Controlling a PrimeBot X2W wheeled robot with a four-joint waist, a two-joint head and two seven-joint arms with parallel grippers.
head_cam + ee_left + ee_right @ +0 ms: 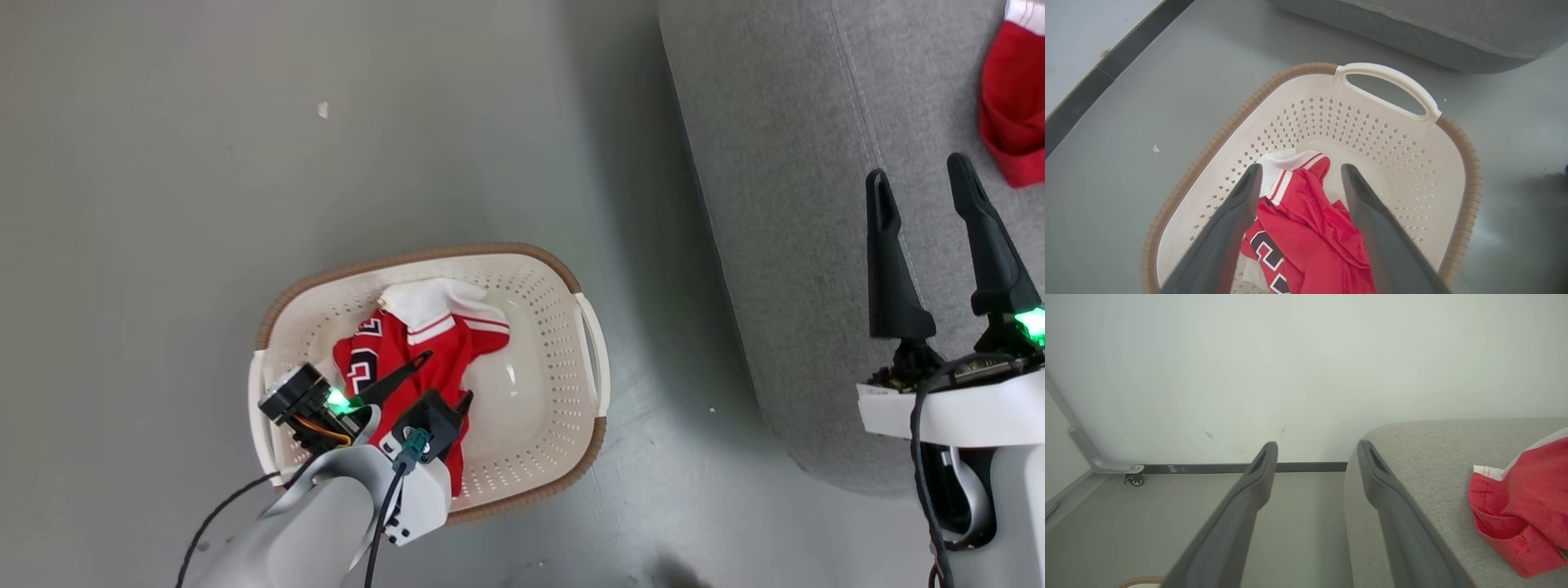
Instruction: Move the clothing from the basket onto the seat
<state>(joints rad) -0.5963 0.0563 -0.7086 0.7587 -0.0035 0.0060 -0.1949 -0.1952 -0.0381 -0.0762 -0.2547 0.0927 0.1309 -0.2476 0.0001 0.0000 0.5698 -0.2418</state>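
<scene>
The left pincer stands released. Its two dark fingers are spread to either side of the red fabric sports garment with white sleeve and striped trim, and nothing is clamped between them. We cannot tell whether the fingertips touch the fabric. Black-and-white block lettering shows on the garment, but folds cover part of it, so we read no whole character.

The garment lies inside the cream-white perforated oval plastic basket with brown woven-look rim. The basket stands on the grey floor near the light-grey upholstered fabric sofa. The left forearm hides the basket's near rim.

The right pincer is likewise released and empty, above the sofa. A second red garment with white trim lies on the sofa, cut off at the edge of the head view.
</scene>
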